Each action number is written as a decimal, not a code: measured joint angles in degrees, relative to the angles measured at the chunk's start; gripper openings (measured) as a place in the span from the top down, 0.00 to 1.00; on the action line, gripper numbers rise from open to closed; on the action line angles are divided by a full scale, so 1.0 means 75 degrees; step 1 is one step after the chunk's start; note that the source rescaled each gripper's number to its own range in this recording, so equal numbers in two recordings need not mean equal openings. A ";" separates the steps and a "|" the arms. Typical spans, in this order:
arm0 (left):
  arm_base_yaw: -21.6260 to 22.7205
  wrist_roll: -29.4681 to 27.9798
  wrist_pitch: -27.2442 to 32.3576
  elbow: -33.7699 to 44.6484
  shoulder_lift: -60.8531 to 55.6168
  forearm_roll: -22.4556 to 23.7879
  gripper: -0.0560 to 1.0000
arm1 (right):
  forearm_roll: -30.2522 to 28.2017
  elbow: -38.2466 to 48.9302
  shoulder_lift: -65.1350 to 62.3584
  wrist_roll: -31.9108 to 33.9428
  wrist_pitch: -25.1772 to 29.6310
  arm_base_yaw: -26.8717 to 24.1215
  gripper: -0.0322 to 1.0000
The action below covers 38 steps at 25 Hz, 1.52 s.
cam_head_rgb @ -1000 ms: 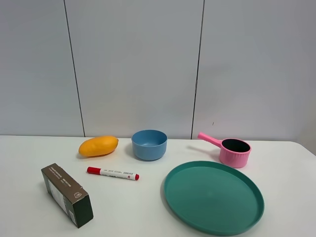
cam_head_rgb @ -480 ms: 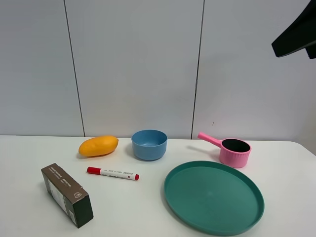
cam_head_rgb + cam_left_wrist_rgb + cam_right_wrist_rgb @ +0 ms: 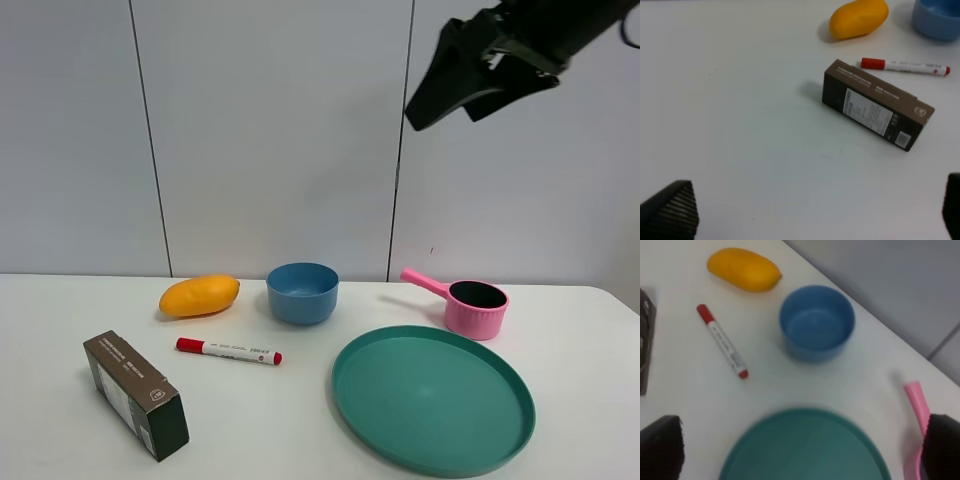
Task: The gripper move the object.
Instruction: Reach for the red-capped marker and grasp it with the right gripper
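The white marker pen (image 3: 228, 351) with red cap and red end lies flat on the white table, between the mango and the brown box. It also shows in the left wrist view (image 3: 905, 66) and the right wrist view (image 3: 722, 341). My right gripper (image 3: 441, 104) hangs high in the air at the upper right, far above the table, jaws open and empty; its fingertips (image 3: 660, 447) frame the right wrist view. My left gripper (image 3: 810, 210) is open and empty, above bare table well short of the box; it does not show in the exterior view.
An orange mango (image 3: 199, 296) and a blue bowl (image 3: 302, 293) stand behind the pen. A dark brown box (image 3: 135, 393) lies at the front left. A green plate (image 3: 432, 397) and a pink pot (image 3: 475, 307) are on the right.
The right arm has come into the exterior view from the upper right corner and moved left, still high. Nothing on the table has moved.
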 joint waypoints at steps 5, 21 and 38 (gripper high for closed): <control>0.0000 0.0000 0.0000 0.0000 0.0000 0.0000 0.00 | -0.0819 -0.1827 0.1318 0.0732 0.0529 0.0817 0.05; 0.0000 0.0000 0.0000 0.0000 0.0000 0.0000 0.00 | -0.1914 -0.4207 0.3945 0.0879 0.1829 0.2417 0.08; 0.0000 0.0000 0.0000 0.0000 0.0000 0.0000 0.00 | -0.1969 -0.4229 0.5713 0.0533 0.0496 0.2933 0.08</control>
